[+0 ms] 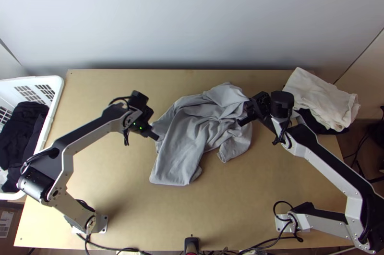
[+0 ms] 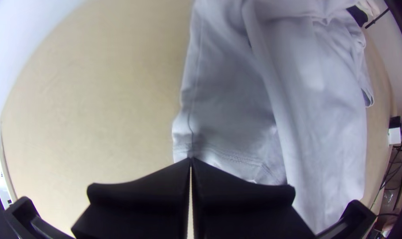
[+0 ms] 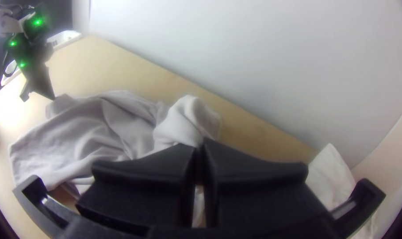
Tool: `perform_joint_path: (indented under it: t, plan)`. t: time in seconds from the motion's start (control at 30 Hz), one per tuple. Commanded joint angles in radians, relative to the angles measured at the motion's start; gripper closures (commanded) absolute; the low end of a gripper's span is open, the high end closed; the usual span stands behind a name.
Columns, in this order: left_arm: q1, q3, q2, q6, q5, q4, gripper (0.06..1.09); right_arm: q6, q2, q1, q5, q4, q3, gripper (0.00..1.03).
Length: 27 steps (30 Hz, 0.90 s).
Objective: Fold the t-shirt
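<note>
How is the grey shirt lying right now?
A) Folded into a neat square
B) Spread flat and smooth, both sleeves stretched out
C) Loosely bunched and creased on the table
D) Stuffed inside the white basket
C: the shirt lies in uneven folds and creases, with ragged outlines, on the wooden table.

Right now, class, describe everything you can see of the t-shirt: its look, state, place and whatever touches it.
The t-shirt is light grey, soft-looking cloth with stitched seams. It lies bunched and creased on the middle of the table, one broad flap pointing toward the near edge. The left gripper is shut on a stitched edge, the right gripper on a bunched part opposite.
</note>
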Motion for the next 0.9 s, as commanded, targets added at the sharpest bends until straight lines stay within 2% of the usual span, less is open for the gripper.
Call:
perform_joint_path:
  t: [0.0,0.27,0.53,0.87]
  plan:
    - [0.061,0.07,-0.021,0.021,-0.001,0.012,1.05,-0.003,0.0,0.001,0.001,-0.003,0.013,1.0]
    - [0.224,0.232,0.009,0.01,-0.016,0.043,1.05,-0.009,0.0,0.015,0.001,-0.017,0.041,1.0]
    - [0.339,0.403,0.074,-0.011,-0.062,0.162,1.05,-0.017,0.019,0.027,0.001,-0.036,0.07,1.0]
    - [0.426,0.67,0.306,-0.036,-0.111,0.222,1.05,-0.08,0.066,0.056,0.001,-0.042,0.097,1.0]
